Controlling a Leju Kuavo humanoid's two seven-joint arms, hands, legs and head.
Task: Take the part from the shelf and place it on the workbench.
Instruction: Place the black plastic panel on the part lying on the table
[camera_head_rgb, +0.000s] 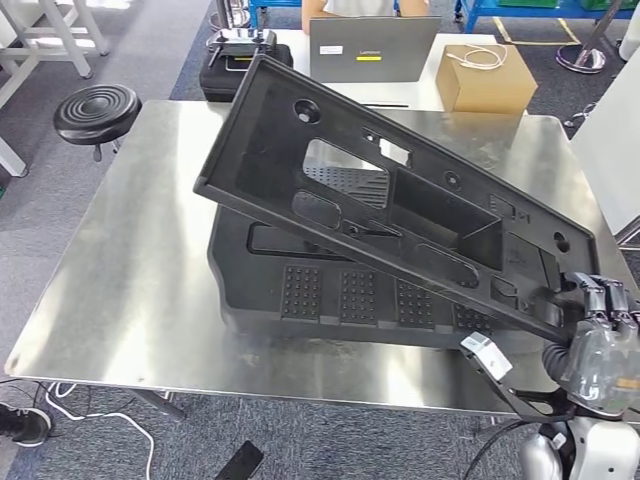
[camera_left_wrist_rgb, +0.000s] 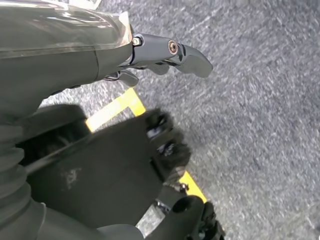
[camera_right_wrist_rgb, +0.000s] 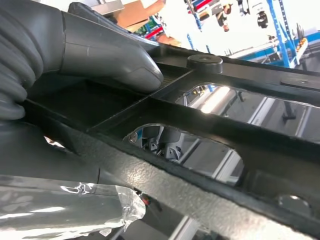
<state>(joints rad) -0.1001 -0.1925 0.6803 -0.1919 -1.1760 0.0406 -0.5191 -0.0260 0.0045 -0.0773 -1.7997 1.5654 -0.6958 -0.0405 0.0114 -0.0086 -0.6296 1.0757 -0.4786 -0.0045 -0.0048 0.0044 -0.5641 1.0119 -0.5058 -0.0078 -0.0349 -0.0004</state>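
Observation:
A large black plastic part (camera_head_rgb: 392, 190) hangs tilted over the steel workbench (camera_head_rgb: 143, 270), its far left corner raised and its near right corner low. My right hand (camera_head_rgb: 600, 330) grips that near right corner. In the right wrist view its thumb (camera_right_wrist_rgb: 109, 52) lies on the part's (camera_right_wrist_rgb: 226, 130) ribbed face, and darker fingers show through an opening from below. A second black part (camera_head_rgb: 332, 295) lies flat on the bench under the tilted one. My left hand (camera_left_wrist_rgb: 158, 55) hangs above grey carpet, fingers apart, with nothing in it.
Behind the bench stand a laptop (camera_head_rgb: 371, 48), a cardboard box (camera_head_rgb: 484, 78) and a black case (camera_head_rgb: 234, 60), with a person (camera_head_rgb: 355, 8) seated at the laptop. A black stool (camera_head_rgb: 96, 112) is at the far left. A white panel (camera_head_rgb: 615, 150) leans at the right.

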